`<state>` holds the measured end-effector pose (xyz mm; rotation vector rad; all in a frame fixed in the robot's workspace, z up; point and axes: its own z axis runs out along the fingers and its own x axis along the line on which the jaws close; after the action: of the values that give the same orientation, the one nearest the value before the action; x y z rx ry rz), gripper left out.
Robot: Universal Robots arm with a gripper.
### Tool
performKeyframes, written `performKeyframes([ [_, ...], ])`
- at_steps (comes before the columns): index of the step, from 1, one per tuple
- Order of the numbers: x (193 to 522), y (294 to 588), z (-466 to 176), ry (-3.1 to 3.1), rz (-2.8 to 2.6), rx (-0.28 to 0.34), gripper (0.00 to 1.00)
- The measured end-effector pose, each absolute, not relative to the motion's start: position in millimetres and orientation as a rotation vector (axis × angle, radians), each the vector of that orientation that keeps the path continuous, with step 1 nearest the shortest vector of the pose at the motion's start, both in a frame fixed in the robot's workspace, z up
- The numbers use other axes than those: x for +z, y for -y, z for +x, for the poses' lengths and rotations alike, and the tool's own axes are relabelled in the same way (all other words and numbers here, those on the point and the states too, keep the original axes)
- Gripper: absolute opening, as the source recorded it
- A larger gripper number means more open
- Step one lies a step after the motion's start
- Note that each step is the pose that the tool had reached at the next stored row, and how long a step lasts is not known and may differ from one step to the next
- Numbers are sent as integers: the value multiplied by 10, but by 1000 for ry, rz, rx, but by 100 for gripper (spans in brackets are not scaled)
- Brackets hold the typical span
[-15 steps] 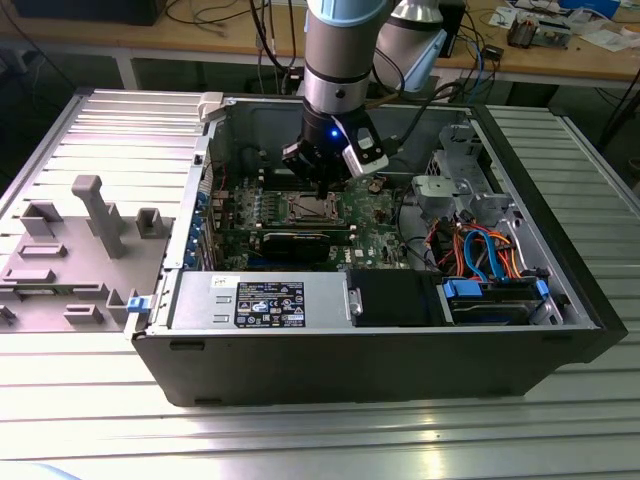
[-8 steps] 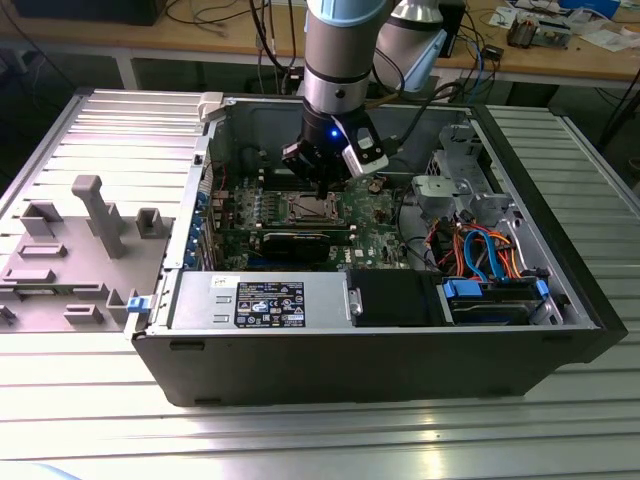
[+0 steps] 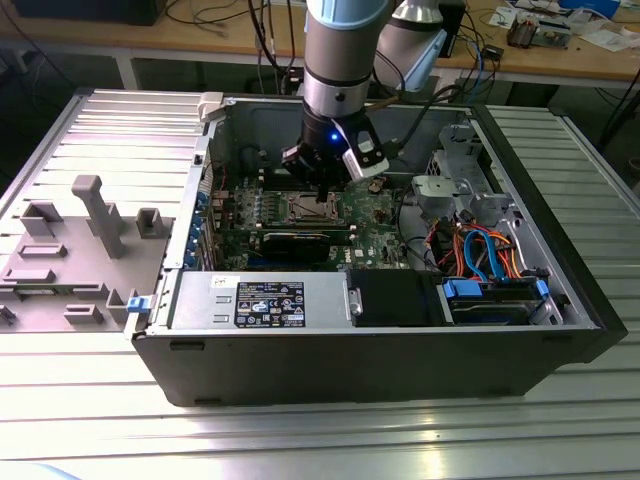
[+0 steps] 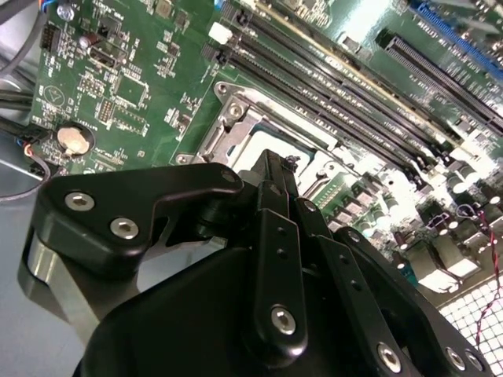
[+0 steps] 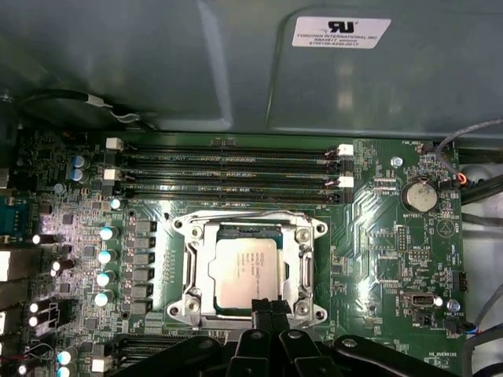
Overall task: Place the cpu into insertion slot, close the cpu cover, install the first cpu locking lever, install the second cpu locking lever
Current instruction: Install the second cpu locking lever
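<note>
Black gripper [image 5: 270,308] fingers crowd the foreground in both wrist views, drawn together with their tips [image 4: 271,169] meeting right at the edge of the socket; I can't make out anything pinched between them. Just past those tips lies the cpu [image 5: 245,269], its silvery-grey top flat inside the square window of the cpu cover [image 5: 293,276], which lies down over the socket rather than standing up. Whether either locking lever is latched, I cannot tell. Around the socket spreads the green motherboard [image 5: 385,243], with a row of long memory slots [image 5: 228,169] beside it and a round coin battery [image 5: 418,195] further off. In the exterior view the arm [image 3: 340,60] reaches straight down into the open computer case [image 3: 380,350], the gripper [image 3: 322,178] low over the board. Orange and blue cables [image 3: 480,250] bunch toward the exterior view's right, and grey fixtures [image 3: 95,215] stand on the ribbed table [image 3: 300,430] at its left.
</note>
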<state>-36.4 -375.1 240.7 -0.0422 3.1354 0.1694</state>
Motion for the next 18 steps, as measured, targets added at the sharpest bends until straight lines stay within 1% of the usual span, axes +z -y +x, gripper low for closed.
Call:
performKeyframes([
  [2, 2405, 3759, -387, -3135, -43, 172, 11],
  [6, 2402, 3820, -431, -3133, -43, 203, 11],
  [8, 2396, 3910, -436, -3130, -43, 238, 11],
  [13, 2376, 4008, -469, -3124, -43, 307, 11],
  [18, 2367, 4027, -476, -3123, -43, 316, 11],
])
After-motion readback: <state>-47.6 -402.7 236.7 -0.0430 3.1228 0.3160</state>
